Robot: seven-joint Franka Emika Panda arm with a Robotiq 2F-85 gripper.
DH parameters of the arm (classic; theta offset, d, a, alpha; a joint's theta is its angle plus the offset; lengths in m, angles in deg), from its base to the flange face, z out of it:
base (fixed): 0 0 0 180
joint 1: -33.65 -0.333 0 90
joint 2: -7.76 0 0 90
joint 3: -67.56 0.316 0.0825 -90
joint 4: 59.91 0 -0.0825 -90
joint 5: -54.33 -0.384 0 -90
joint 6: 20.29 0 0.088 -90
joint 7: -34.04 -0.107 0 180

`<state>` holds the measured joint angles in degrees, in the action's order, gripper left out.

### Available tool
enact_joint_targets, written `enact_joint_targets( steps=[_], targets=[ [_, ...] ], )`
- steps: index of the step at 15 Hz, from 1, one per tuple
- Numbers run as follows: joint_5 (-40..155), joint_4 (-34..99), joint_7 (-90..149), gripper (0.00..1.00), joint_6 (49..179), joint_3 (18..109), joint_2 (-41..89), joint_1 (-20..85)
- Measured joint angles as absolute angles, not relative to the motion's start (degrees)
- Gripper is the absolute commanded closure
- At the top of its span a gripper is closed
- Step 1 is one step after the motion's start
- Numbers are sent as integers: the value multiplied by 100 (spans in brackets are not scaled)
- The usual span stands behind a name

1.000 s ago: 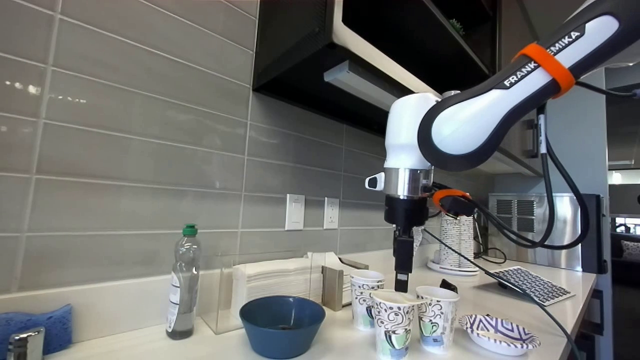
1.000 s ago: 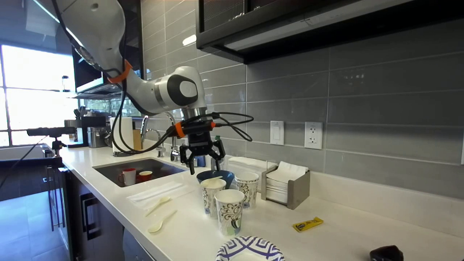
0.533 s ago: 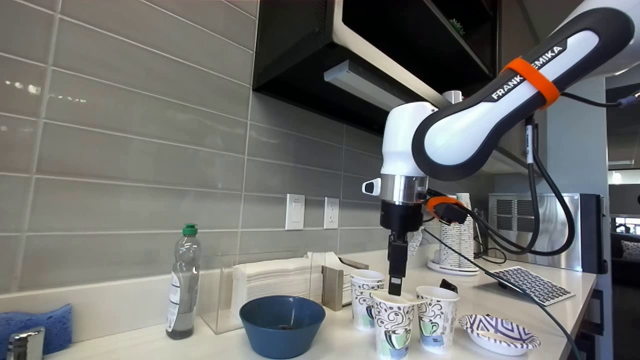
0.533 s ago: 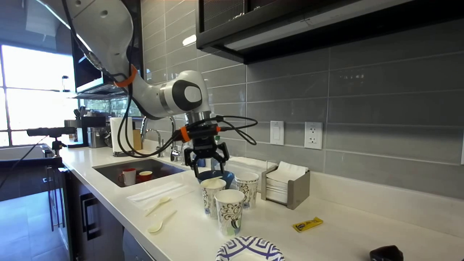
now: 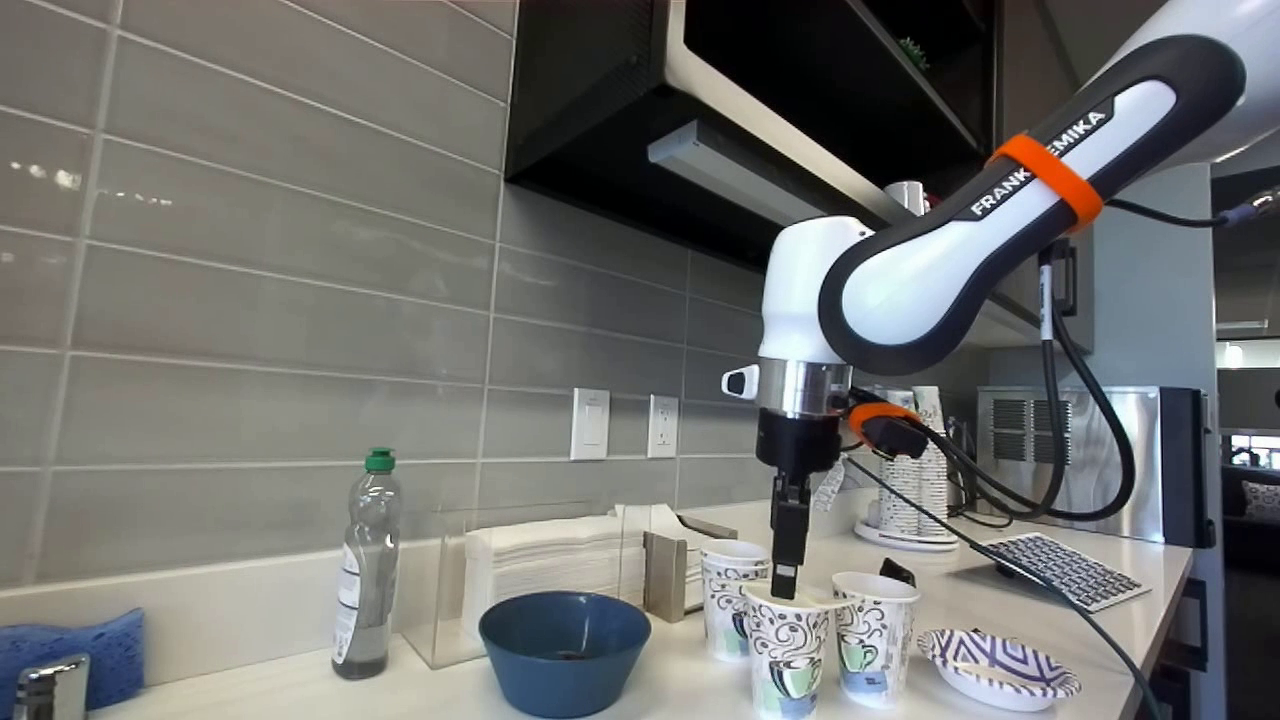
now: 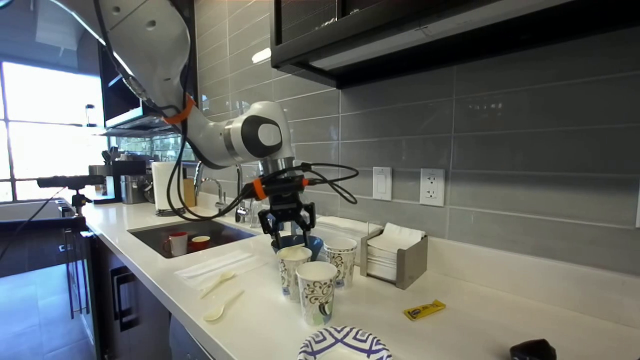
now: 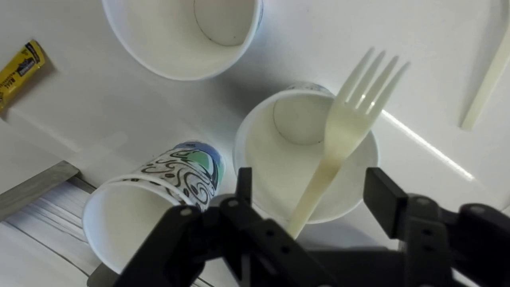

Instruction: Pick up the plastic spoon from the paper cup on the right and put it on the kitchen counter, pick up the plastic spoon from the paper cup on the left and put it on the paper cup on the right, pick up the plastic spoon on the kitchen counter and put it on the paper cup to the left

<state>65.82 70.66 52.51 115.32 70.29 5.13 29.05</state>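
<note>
A pale plastic fork (image 7: 342, 135) lies across the rim of a patterned paper cup (image 7: 275, 175), which also shows in both exterior views (image 5: 788, 655) (image 6: 289, 275). An empty paper cup (image 6: 317, 295) (image 7: 167, 44) and a stack of paper cups (image 6: 342, 260) (image 7: 123, 223) stand beside it. Two pale plastic utensils (image 6: 224, 306) (image 6: 218, 284), at least one a spoon, lie on the kitchen counter (image 6: 375, 305). My gripper (image 7: 312, 193) is open just above the fork's cup, in both exterior views (image 5: 784, 582) (image 6: 292, 241). The fork's handle runs between the fingers, touching neither.
A blue bowl (image 5: 565, 655) stands close by the cups. A napkin holder (image 6: 400, 260), a soap bottle (image 5: 368, 570), a patterned paper plate (image 5: 1000, 670) and a yellow packet (image 6: 424, 310) are around. The sink (image 6: 210, 235) and a wall cabinet (image 6: 400, 40) are near.
My gripper has come down toward the cup with the fork, and its fingers have drawn somewhat closer together. The cups, fork and spoon have not moved.
</note>
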Motion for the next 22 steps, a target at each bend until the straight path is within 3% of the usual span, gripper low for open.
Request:
enact_joint_targets(
  steps=[1, 3, 5, 8, 22],
  targets=[
    [6582, 7058, 5252, 47, 11534, 7028, 525, 2908],
    [6582, 7037, 5253, 53, 11535, 7028, 543, 2911],
    [6582, 7035, 5255, 76, 11535, 7028, 545, 2912],
    [6582, 7034, 5256, 100, 11535, 7028, 552, 2912],
    [6604, 7097, 4936, 97, 11516, 7019, 223, 2984]
  ],
)
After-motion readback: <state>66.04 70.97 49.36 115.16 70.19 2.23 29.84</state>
